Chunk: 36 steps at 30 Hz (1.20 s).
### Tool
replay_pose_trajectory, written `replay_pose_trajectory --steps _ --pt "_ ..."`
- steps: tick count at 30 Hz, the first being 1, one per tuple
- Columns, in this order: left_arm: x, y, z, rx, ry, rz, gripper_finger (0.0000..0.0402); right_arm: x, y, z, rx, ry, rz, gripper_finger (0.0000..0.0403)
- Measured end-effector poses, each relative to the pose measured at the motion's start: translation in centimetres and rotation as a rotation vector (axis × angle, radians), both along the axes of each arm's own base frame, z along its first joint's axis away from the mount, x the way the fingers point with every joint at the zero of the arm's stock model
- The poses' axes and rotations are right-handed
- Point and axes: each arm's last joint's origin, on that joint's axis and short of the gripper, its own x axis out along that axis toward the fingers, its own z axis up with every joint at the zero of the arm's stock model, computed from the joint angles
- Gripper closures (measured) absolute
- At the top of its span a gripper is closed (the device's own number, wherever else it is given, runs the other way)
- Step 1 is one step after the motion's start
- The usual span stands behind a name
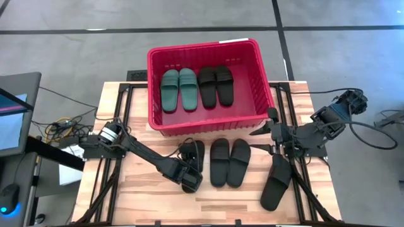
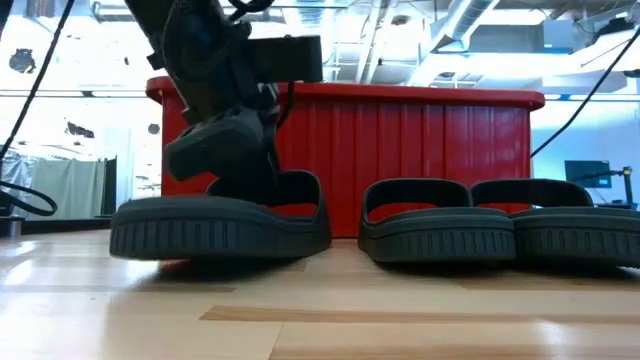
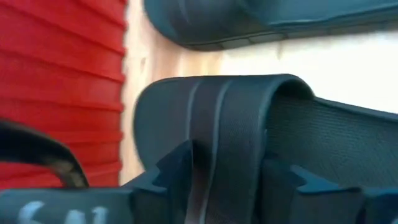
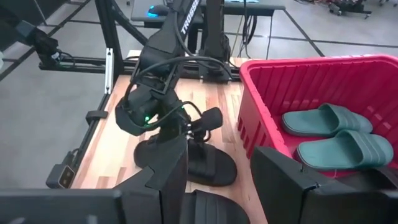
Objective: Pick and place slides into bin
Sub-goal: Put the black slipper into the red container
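Note:
The red bin [image 1: 202, 48] stands at the table's far middle and holds a green pair of slides [image 1: 178, 89] and a black pair [image 1: 216, 85]. Another black pair [image 1: 229, 162] lies side by side on the table in front of the bin. My left gripper [image 1: 188, 171] is down on a single black slide [image 1: 194, 153] to their left, shut on its strap. My right gripper [image 1: 278, 161] is open and empty above another black slide [image 1: 275, 186] near the table's right edge. The other slides are in view. My left gripper comes from above and has the slide's wide strap [image 3: 229, 134] between its two fingers [image 3: 169, 180], one at each edge of the strap. In the low view the slide's sole [image 2: 220, 238] lies level at the table top. My right gripper holds nothing between its two fingers [image 4: 163, 177]. The slide below it stretches toward the table's near edge. The slide lies on the table.
The bin's near wall [image 2: 400, 160] rises right behind the slides on the table. A monitor [image 1: 16, 113] and cables stand off the table's left side. Bare wood [image 1: 139, 202] lies along the near edge.

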Motion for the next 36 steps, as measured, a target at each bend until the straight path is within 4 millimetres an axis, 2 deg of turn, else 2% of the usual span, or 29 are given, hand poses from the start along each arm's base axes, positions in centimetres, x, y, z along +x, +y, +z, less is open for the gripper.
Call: replay_pose_trajectory --steps 6,12,17,20,26,30,36 --pt "0.4 -0.1 1.6 0.023 0.016 0.018 0.0387 -0.2 0.3 0.0 -0.008 -0.004 -0.001 0.0246" --pt "1.4 -0.5 4.9 0.032 0.001 0.011 0.0397 -0.3 0.3 0.0 -0.012 -0.004 -0.005 0.025" --pt "2.0 -0.8 8.4 0.051 0.006 -0.024 0.0399 -0.3 0.3 0.0 -0.013 -0.003 -0.005 0.025" --pt "2.0 -0.8 10.9 0.058 0.01 -0.027 0.0399 -0.3 0.4 0.0 -0.014 -0.003 0.001 0.0251" --pt "1.3 -0.3 17.1 0.119 -0.026 -0.019 0.04 -0.5 0.5 -0.2 -0.029 0.009 0.012 0.0257" --pt "0.4 1.1 21.4 0.204 -0.056 -0.001 0.04 -0.5 0.4 -0.2 -0.036 0.012 0.011 0.0257" --pt "-0.3 5.2 26.1 0.306 -0.085 0.011 0.0401 -0.1 -0.2 -0.2 -0.044 0.013 -0.024 0.0259"
